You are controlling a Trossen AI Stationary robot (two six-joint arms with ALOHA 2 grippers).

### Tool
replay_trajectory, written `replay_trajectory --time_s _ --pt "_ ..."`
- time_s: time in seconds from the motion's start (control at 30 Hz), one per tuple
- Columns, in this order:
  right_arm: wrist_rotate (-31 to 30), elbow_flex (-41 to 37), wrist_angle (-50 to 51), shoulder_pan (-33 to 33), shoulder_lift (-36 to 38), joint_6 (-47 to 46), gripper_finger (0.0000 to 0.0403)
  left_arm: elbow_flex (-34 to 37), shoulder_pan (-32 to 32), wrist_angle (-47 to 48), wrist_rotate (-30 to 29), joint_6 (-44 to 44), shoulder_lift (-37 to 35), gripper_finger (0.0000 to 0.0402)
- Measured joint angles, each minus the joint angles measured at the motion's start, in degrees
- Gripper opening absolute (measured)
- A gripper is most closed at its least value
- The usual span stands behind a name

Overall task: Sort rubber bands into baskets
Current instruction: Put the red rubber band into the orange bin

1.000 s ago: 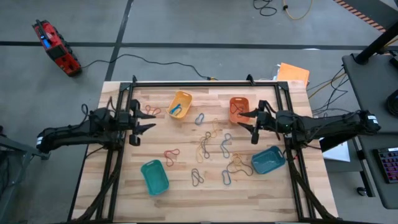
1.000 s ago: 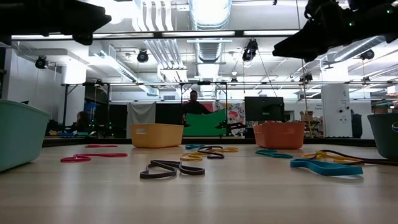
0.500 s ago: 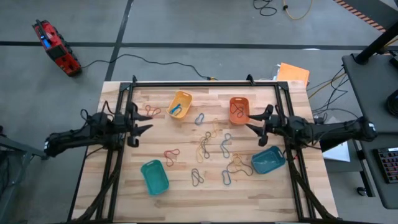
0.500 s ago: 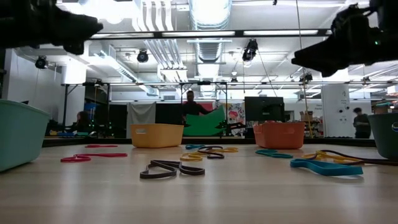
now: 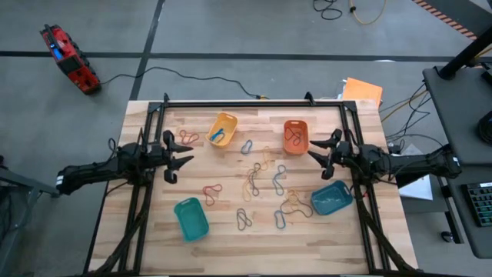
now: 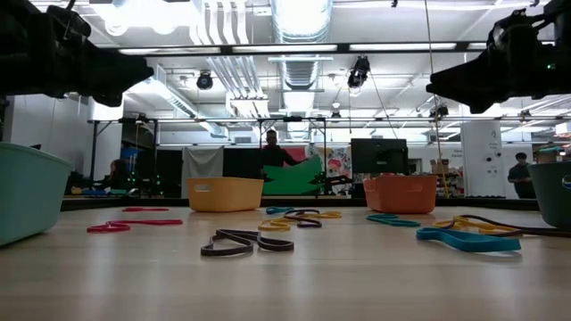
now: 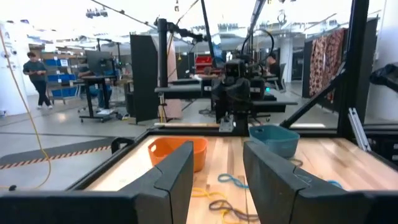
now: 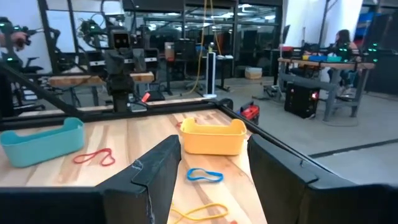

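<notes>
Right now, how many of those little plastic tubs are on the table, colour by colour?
Yellow basket: 1
Orange basket: 1
Teal-green basket: 1
Blue-teal basket: 1
Total: 4 baskets

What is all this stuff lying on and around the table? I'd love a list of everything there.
table: one, pale wood, framed by black rails
yellow basket: one, far side, a blue band inside
orange basket: one, far side, toward the right
green basket: one, near side, left
blue basket: one, near side, right
rubber bands: many, red, blue, yellow, orange, grey, loose mid-table
red device: one, on the floor, far left
orange sheet: one, past the far right corner
left gripper: one, dark, open, above the left side, empty
right gripper: one, dark, open, near the orange basket, empty
</notes>
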State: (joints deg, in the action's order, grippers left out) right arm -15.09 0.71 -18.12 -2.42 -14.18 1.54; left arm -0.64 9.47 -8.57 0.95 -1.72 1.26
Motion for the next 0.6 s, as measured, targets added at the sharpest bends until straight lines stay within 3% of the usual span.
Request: replay_trajectory --time_s 0.6 --pt "-0.02 -0.04 0.27 0.0 -0.61 -0.02 0.0182 0.0 0.0 -0.16 0.02 -0.08 0.94 0.0125"
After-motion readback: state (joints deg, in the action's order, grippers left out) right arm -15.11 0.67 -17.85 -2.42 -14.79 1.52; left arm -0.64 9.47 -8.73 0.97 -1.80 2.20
